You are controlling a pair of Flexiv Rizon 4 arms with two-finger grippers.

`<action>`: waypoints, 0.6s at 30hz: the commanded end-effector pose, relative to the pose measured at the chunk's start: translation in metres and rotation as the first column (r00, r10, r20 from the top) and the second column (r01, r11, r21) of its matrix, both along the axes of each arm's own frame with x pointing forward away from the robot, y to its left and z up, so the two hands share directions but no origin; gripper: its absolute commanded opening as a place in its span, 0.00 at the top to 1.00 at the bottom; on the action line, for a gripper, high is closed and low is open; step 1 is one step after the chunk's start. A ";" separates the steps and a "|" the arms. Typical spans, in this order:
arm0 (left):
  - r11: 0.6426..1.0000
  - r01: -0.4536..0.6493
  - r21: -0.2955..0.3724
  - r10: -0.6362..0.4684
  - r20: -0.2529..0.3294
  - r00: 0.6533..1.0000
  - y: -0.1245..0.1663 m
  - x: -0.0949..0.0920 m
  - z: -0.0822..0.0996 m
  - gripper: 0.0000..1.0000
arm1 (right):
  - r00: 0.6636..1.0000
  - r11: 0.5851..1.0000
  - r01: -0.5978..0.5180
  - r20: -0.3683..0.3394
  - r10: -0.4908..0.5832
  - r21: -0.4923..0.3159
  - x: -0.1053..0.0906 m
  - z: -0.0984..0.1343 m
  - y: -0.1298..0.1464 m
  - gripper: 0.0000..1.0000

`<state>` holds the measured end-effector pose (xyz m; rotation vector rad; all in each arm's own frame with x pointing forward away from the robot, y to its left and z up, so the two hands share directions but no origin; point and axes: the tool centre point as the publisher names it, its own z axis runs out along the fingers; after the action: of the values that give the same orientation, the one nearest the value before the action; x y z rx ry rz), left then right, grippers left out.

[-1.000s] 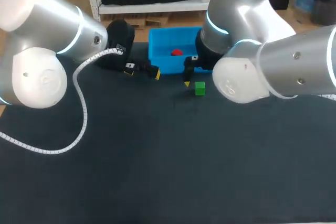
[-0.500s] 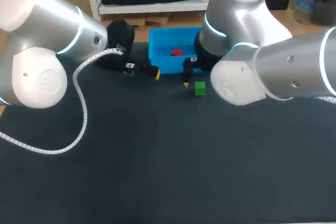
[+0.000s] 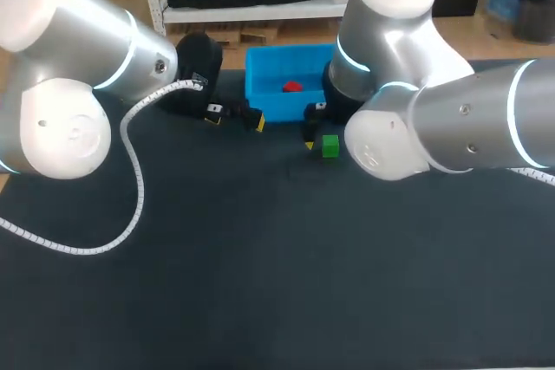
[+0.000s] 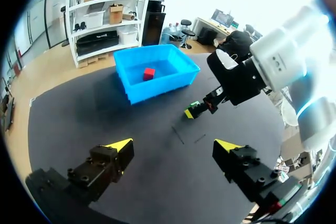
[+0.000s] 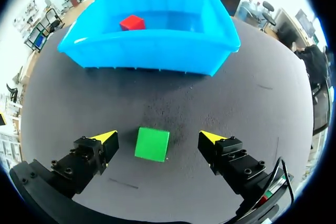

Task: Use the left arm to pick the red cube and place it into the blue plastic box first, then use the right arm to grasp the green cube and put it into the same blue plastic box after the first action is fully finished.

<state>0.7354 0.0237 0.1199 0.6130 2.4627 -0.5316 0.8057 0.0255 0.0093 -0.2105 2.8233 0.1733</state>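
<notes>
The red cube (image 3: 292, 87) (image 4: 149, 73) (image 5: 132, 22) lies inside the blue plastic box (image 3: 260, 71) (image 4: 173, 80) (image 5: 152, 51) at the table's far side. The green cube (image 3: 329, 146) (image 4: 195, 104) (image 5: 152, 144) rests on the dark table just in front of the box. My right gripper (image 3: 310, 138) (image 5: 157, 139) hangs over the green cube, open, with the cube between its yellow fingertips and a gap on both sides. My left gripper (image 3: 236, 116) (image 4: 173, 148) is open and empty, off to the left of the box, a short way above the table.
A white coiled cable (image 3: 134, 188) hangs from the left arm over the table's left part. The dark table (image 3: 277, 283) stretches wide in front of the box and the cube.
The right arm has shifted a little to the left and lower, bringing its fingers around the green cube. The left arm, both cubes and the box have stayed put.
</notes>
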 end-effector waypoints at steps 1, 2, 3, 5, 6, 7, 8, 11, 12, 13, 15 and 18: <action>1.000 0.004 -0.006 -0.004 0.002 1.000 0.002 0.000 0.000 0.00 | 1.000 1.000 0.003 -0.003 -0.003 -0.003 0.006 -0.006 0.001 0.00; 1.000 0.004 -0.006 -0.004 0.002 1.000 0.002 0.000 0.000 0.00 | 1.000 1.000 0.002 -0.004 -0.002 -0.004 0.006 -0.006 0.001 0.00; 1.000 0.004 -0.006 -0.004 0.002 1.000 0.002 0.000 0.000 0.00 | 1.000 1.000 0.002 -0.004 -0.002 -0.004 0.006 -0.006 0.001 0.00; 1.000 0.004 -0.006 -0.004 0.002 1.000 0.002 0.000 0.000 0.00 | 1.000 1.000 0.001 -0.006 -0.001 -0.006 0.006 -0.007 0.002 0.00; 1.000 0.004 -0.006 -0.004 0.002 1.000 0.002 0.000 0.000 0.00 | 1.000 1.000 0.000 -0.006 0.000 -0.006 0.006 -0.007 0.002 0.00; 1.000 0.004 -0.006 -0.004 0.002 1.000 0.002 0.000 0.000 0.00 | 1.000 1.000 -0.001 -0.007 0.001 -0.008 0.006 -0.008 0.002 0.00; 1.000 0.004 -0.006 -0.004 0.002 1.000 0.002 0.000 0.000 0.00 | 1.000 1.000 -0.001 -0.009 0.001 -0.009 0.006 -0.009 0.001 0.22; 1.000 0.004 -0.006 -0.004 0.002 1.000 0.002 0.000 0.000 0.00 | 1.000 1.000 0.001 -0.015 -0.001 -0.010 0.006 -0.012 0.000 1.00; 1.000 0.004 -0.006 -0.004 0.002 1.000 0.002 0.000 0.000 0.00 | 1.000 1.000 0.001 -0.017 -0.002 -0.011 0.006 -0.013 0.000 1.00; 1.000 0.004 -0.006 -0.004 0.002 1.000 0.002 0.000 0.000 0.00 | 1.000 1.000 0.002 -0.019 -0.002 -0.011 0.006 -0.013 0.000 1.00; 1.000 0.004 -0.006 -0.004 0.002 1.000 0.002 0.000 0.000 0.00 | 1.000 1.000 0.002 -0.021 -0.002 -0.011 0.005 -0.014 0.000 1.00; 1.000 0.004 -0.006 -0.004 0.002 1.000 0.002 0.000 0.000 0.00 | 1.000 1.000 0.000 -0.024 -0.001 -0.009 0.004 -0.014 0.000 1.00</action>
<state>0.7354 0.0237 0.1199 0.6130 2.4627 -0.5315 0.8086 0.0256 -0.0050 -0.2088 2.8437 0.1614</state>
